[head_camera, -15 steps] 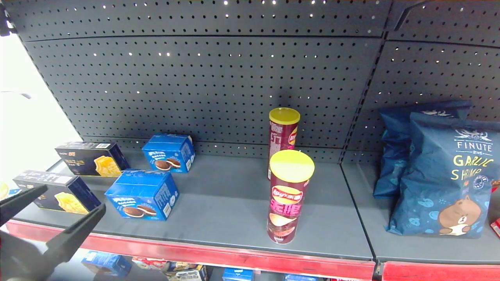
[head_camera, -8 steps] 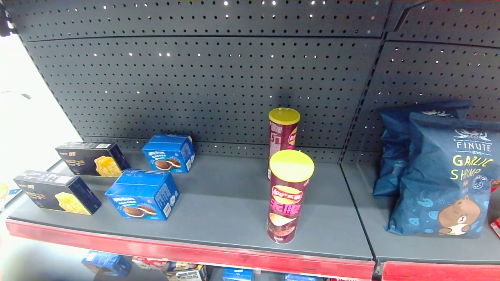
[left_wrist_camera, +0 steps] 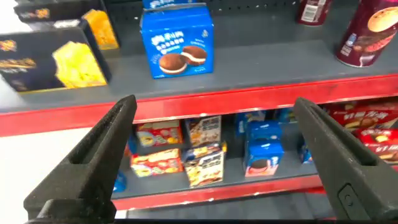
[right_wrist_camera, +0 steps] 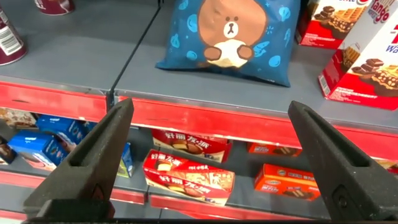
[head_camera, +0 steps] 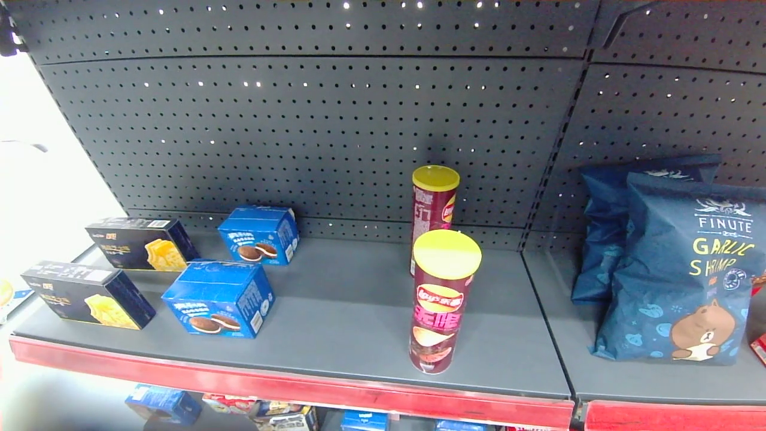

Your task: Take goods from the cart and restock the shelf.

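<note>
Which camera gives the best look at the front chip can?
The head view: the front can stands whole, lid to base. The left wrist view cuts off its top at the picture's edge; the right wrist view catches just a sliver.

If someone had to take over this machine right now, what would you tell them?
Left gripper: open, empty, facing the shelf by the blue cookie boxes.
Right gripper: open, empty, facing the blue bags.
On the shelf: two dark boxes, two blue cookie boxes, two chip cans, the blue bags.
Done: these already sit on the shelf.
Left: wide bare space between boxes and cans; probably fetch the next item from the cart.
</note>
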`<state>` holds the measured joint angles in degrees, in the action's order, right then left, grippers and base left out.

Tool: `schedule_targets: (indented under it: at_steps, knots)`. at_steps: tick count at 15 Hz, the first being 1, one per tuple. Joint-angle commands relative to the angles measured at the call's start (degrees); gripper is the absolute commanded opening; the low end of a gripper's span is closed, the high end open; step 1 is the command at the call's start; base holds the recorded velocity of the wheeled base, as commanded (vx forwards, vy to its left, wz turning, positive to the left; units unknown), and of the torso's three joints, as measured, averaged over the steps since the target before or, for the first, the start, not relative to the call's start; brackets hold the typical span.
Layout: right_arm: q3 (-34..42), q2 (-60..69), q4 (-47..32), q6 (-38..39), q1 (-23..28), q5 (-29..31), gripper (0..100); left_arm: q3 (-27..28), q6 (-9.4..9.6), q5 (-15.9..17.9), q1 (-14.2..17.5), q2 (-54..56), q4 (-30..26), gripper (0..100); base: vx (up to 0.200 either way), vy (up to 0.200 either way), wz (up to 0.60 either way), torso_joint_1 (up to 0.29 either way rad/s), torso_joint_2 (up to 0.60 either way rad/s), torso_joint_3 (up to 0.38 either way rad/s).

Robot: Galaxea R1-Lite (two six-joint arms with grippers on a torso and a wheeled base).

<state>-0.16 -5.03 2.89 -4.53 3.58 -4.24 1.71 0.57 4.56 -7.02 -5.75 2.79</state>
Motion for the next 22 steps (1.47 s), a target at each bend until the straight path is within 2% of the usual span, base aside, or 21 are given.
schedule_targets:
  at_steps: [1,2,3,4,13,14,17,22]
  knots:
    - [0.07,0.02,0.01,-0.04,0.02,0.02,100,-1.53,-0.57,-0.34,-0.01,0.39,-0.33,100,0.0,0.0,0.0,0.0,0.0,0.0]
    - [0.07,0.02,0.01,-0.04,0.02,0.02,100,-1.62,-0.31,-3.07,0.17,0.39,-1.21,100,0.0,0.0,0.0,0.0,0.0,0.0]
    - [0.07,0.02,0.01,-0.04,0.02,0.02,100,-1.44,-1.19,-8.43,0.08,0.39,-3.41,100,0.0,0.0,0.0,0.0,0.0,0.0]
    - [0.07,-0.06,-0.08,-0.04,0.02,0.02,100,-1.36,-1.63,-9.13,0.08,0.39,-3.49,100,0.0,0.0,0.0,0.0,0.0,0.0]
    - [0.07,-0.06,-0.16,0.4,0.02,-0.06,100,-1.62,-1.63,-8.69,0.17,0.39,-3.06,100,0.0,0.0,0.0,0.0,0.0,0.0]
    - [0.16,-0.06,-3.06,4.1,0.02,2.75,100,-1.62,-1.63,-8.69,0.08,0.39,-3.06,100,0.0,0.0,0.0,0.0,0.0,0.0]
    - [0.07,-0.06,-2.98,4.01,0.11,3.28,100,-1.62,-1.54,-7.9,0.08,0.39,-2.79,100,0.0,0.2,0.0,-0.002,0.0,0.006]
    - [0.07,-0.06,-2.98,3.83,0.02,3.45,100,-1.62,-1.54,-7.81,0.08,0.39,-2.79,100,0.0,0.0,0.0,0.0,0.0,0.0]
